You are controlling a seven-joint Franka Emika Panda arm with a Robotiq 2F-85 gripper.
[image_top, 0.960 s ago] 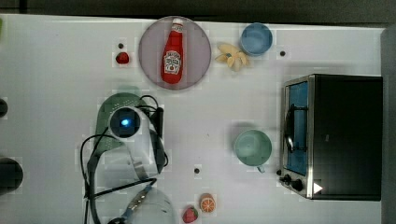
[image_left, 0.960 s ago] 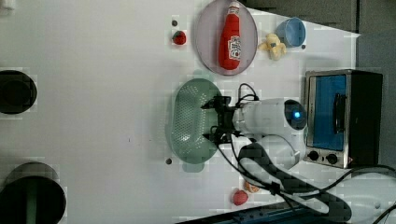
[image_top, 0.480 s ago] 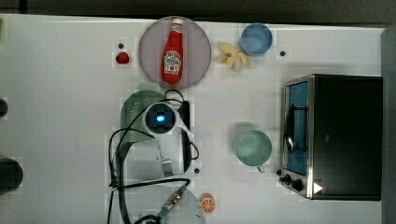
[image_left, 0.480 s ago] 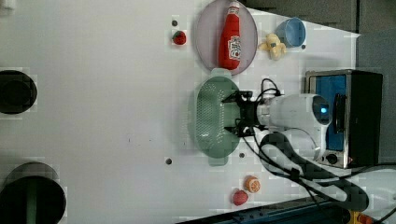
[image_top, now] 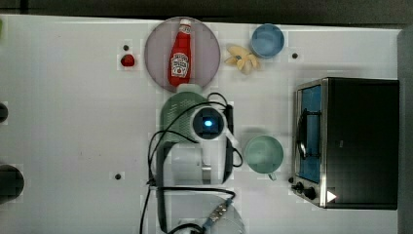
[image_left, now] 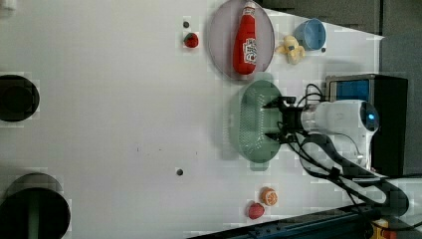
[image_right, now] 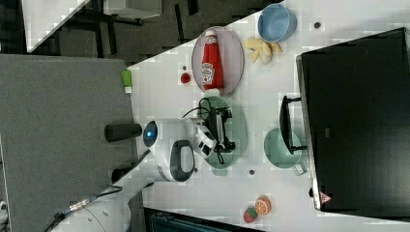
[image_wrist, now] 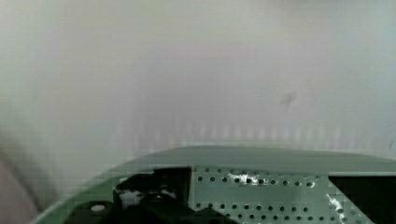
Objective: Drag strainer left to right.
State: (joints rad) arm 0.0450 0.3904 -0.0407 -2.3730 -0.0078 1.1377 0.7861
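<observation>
Top view: strainer (image_top: 176, 119) now under the arm, just below the plate (image_top: 183, 52) with the ketchup bottle (image_top: 180, 54); a second ago well toward the top view's left, half a second ago partway across. Roughly midway along the table (image_top: 73, 136) now, green cup (image_top: 263, 153) near on the top view's right, toaster oven (image_top: 348, 141) beyond that. Drag clearly under way, room left before the cup

Left view: gripper (image_left: 275, 119) reaching into the strainer (image_left: 254, 122) from the left view's right, fingers spread, both near the right long side of the bowl, seemingly pushing against the inner wall rather than pinching it. Strainer shifted steadily toward the left view's right across the last second, rim now close under the plate (image_left: 219, 40)

Right view: strainer (image_right: 237, 130) between plate (image_right: 232, 53) and cup (image_right: 280, 147), gripper (image_right: 223, 129) down inside it

Wrist view: holed base of strainer (image_wrist: 261, 191) close up, bare table (image_wrist: 187, 70) beyond the rim; dark finger (image_wrist: 154, 184) resting in the bowl, contact probably kept

Meaning: pull working, strainer following the arm; more travel likely possible, cup the thing to watch
</observation>
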